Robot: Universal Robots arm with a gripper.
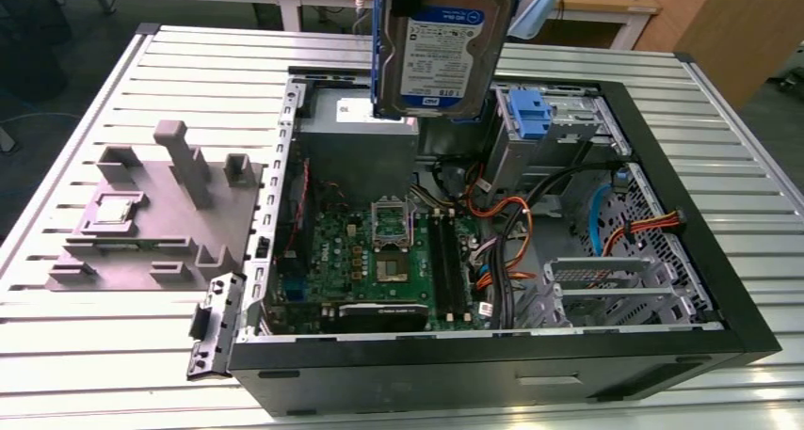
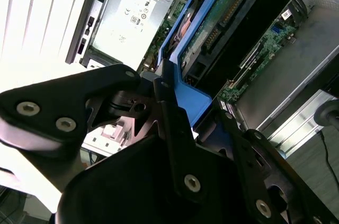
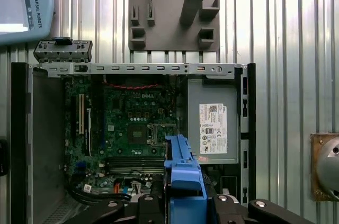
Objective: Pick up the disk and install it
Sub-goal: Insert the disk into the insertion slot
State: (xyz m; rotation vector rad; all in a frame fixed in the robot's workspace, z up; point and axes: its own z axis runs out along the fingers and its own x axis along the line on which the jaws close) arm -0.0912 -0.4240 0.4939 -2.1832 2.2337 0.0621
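Nearest in the exterior view is the black front wall of the open computer case [image 1: 503, 364], which lies on its side on the slatted metal tabletop [image 1: 126, 355]. Inside the case, the green circuit board [image 1: 377, 261] covers the floor toward the exterior view's left. An empty metal drive cage [image 1: 616, 284] sits in the near corner at the exterior view's right. Orange and black cables [image 1: 509, 214] run loose between the board and the cage.

Further in, a grey metal box [image 1: 358, 138] with a white label fills the far corner. Just beside it, a blue latch piece [image 1: 534, 119] stands upright in a metal bay. On the tabletop outside the case are a grey block with posts and pockets [image 1: 151, 214] and, touching the case edge, a hinged grey bar [image 1: 214, 326].

The disk [image 1: 440, 49] hangs upright above the far part of the case, over the grey box and next to the latch bay. Its label faces the exterior camera. In the second wrist view the gripper [image 2: 193, 97] is clamped on the disk's blue frame. Its black fingers [image 2: 169, 113] press either side of the frame, and green circuit board inside the case shows beside it. In the first wrist view the gripper [image 3: 183, 203] looks straight down, with the frame between its jaws and the whole case interior spread below.

There is open air between the disk's lower edge and the board.
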